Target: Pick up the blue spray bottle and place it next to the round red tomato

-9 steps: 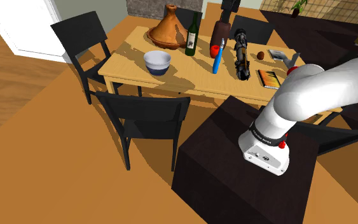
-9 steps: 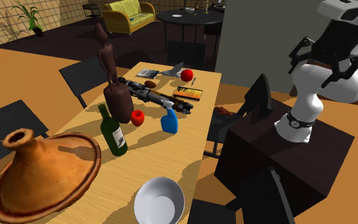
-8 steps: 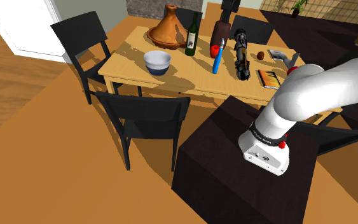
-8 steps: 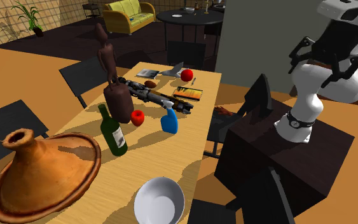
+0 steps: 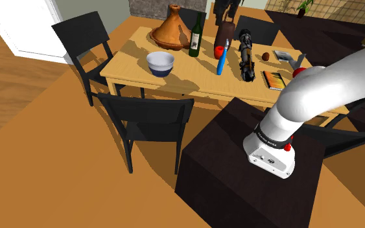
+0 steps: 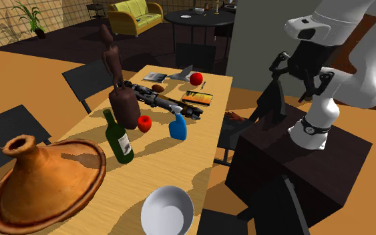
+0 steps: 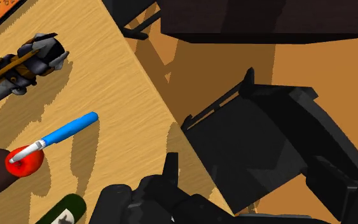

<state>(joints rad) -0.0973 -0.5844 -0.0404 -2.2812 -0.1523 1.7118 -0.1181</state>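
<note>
Lighting even, fairly bright, flat sim render; no glare, no blur, all in focus, no distortion at pic edges. Table (image 5: 129,65) top lit warm. Tall items throw dark, jagged-edged shadows across it toward the long edge by the bowl (image 5: 161,63). Wrist view: same shadow streaks beside spray bottle (image 7: 66,132); chair (image 7: 260,146) casts a crisp shadow on the floor (image 7: 323,63). Stand (image 6: 300,167) and chair read near-black, little surface detail.

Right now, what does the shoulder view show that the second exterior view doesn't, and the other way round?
Shoulder view alone: a white panel at its top left. Second exterior view alone: a yellow sofa and a round black table in the background. Both: the blue spray bottle near the red tomato, the green wine bottle, the terracotta tagine and the white bowl.
</note>
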